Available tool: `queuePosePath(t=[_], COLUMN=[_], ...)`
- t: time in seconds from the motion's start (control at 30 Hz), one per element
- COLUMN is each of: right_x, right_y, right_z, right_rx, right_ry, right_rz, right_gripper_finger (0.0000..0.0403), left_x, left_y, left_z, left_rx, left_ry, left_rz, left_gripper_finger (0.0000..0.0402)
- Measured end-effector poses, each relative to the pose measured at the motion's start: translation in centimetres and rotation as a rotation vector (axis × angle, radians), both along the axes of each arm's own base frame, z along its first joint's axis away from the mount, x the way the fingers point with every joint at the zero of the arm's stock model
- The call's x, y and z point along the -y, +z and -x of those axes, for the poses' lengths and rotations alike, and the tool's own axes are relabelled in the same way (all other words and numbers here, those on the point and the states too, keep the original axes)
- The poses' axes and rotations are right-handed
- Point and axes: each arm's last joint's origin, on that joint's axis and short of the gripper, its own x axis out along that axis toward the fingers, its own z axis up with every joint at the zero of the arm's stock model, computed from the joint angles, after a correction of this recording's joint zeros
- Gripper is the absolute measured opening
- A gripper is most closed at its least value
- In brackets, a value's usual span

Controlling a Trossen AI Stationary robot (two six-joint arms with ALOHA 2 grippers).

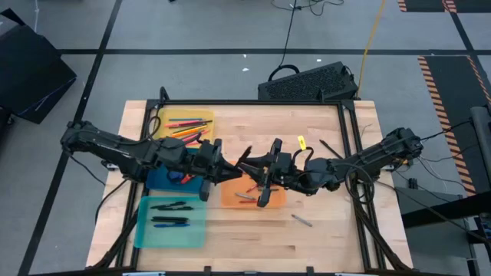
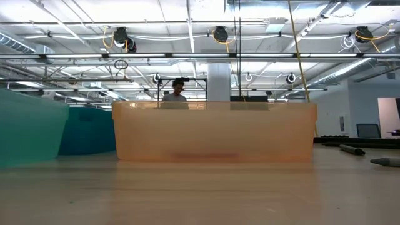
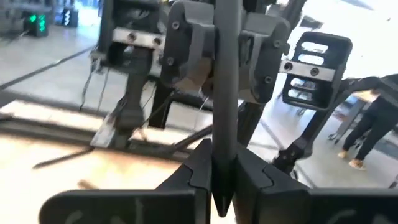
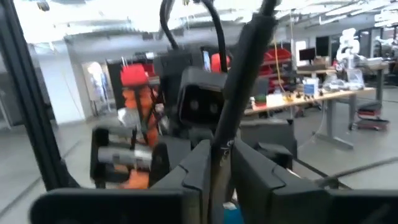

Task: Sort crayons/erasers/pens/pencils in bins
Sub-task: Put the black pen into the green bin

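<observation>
A dark pen (image 1: 245,159) hangs in the air between my two grippers, over the left end of the orange bin (image 1: 272,201). My left gripper (image 1: 232,170) comes from the table's left and is shut on the pen (image 3: 225,93). My right gripper (image 1: 255,165) comes from the right and is shut on the same pen (image 4: 244,74). The two grippers face each other closely. Neither shows in the low view. My left gripper pinches the pen between its two fingers at one end (image 3: 224,163), a short tip sticking out behind the fingers. The pen runs on from there to the other gripper, clear of the table. My right gripper pinches the pen's other end (image 4: 220,149) between its two fingers. The shaft runs away from the fingers toward the left gripper, clear of bin and table.
The yellow bin (image 1: 163,123) holds pencils, the teal bin (image 1: 146,230) pens, the orange bin a few crayons; the dark blue bin (image 1: 163,181) lies under my left arm. A dark pen (image 1: 331,147) and a grey stick (image 1: 301,221) lie loose on the table's right part.
</observation>
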Motion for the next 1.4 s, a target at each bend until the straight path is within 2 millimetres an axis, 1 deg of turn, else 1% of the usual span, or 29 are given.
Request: queuePosePath(t=[0.13, 0.2, 0.27, 0.33, 0.37, 0.43, 0.5, 0.6, 0.73, 0.83, 0.93, 1.0, 1.13, 1.3, 1.4], right_x=[-0.2, -0.5, -1.1, -1.8, -2.0, -2.1, -1.7, -1.0, 0.0, 1.0, 1.9, 2.5, 3.5, 5.7, 7.2], right_y=[-0.6, -0.9, -1.3, -2.2, -2.8, -4.1, -5.4, -7.1, -9.0, -10.4, -11.7, -12.8, -15.5, -19.4, -21.8], right_z=[0.1, 0.5, 1.2, 2.2, 2.7, 3.8, 4.7, 6.0, 7.2, 7.9, 8.9, 9.4, 9.8, 10.9, 11.4], right_rx=[-0.065, -0.109, -0.183, -0.309, -0.375, -0.505, -0.617, -0.768, -0.909, -1.02, -1.13, -1.132, -1.147, -1.115, -1.112], right_ry=[0.018, 0.037, 0.062, 0.092, 0.104, 0.081, 0.0, -0.123, -0.302, -0.487, -0.7, -0.827, -0.941, -1.12, -1.163], right_rz=[-0.025, -0.05, -0.064, -0.068, -0.089, -0.174, -0.268, -0.351, -0.474, -0.627, -0.745, -0.818, -0.965, -1.098, -1.188], right_gripper_finger=[0.0115, 0.0149, 0.0178, 0.0202, 0.021, 0.0222, 0.0226, 0.0224, 0.0214, 0.0207, 0.0206, 0.0206, 0.0206, 0.0205, 0.0201], left_x=[0.2, 0.6, 1.2, 2.2, 2.8, 4.2, 5.8, 8.1, 11.0, 12.1, 12.1, 12.0, 11.3, 10.3, 10.2], left_y=[0.3, 0.3, 0.6, 0.7, 0.5, -0.7, -2.2, -4.8, -8.7, -12.0, -14.7, -16.3, -18.7, -20.2, -20.3], left_z=[1.9, 3.1, 4.8, 6.7, 7.6, 9.4, 10.8, 12.6, 13.8, 14.4, 14.8, 14.9, 15.2, 15.9, 15.9], left_rx=[-0.104, -0.206, -0.33, -0.47, -0.556, -0.737, -0.907, -1.147, -1.377, -1.534, -1.621, -1.636, -1.646, -1.691, -1.692], left_ry=[0.017, 0.027, 0.04, 0.042, 0.038, 0.022, 0.019, 0.022, -0.035, -0.054, -0.033, -0.039, -0.041, 0.002, -0.01], left_rz=[-0.015, -0.02, -0.032, -0.033, -0.031, -0.023, -0.016, -0.036, -0.117, -0.201, -0.281, -0.314, -0.323, -0.354, -0.368], left_gripper_finger=[0.0027, 0.0027, 0.0027, 0.0027, 0.0027, 0.0027, 0.0027, 0.0027, 0.0027, 0.0027, 0.0031, 0.0035, 0.0038, 0.0044, 0.0071])
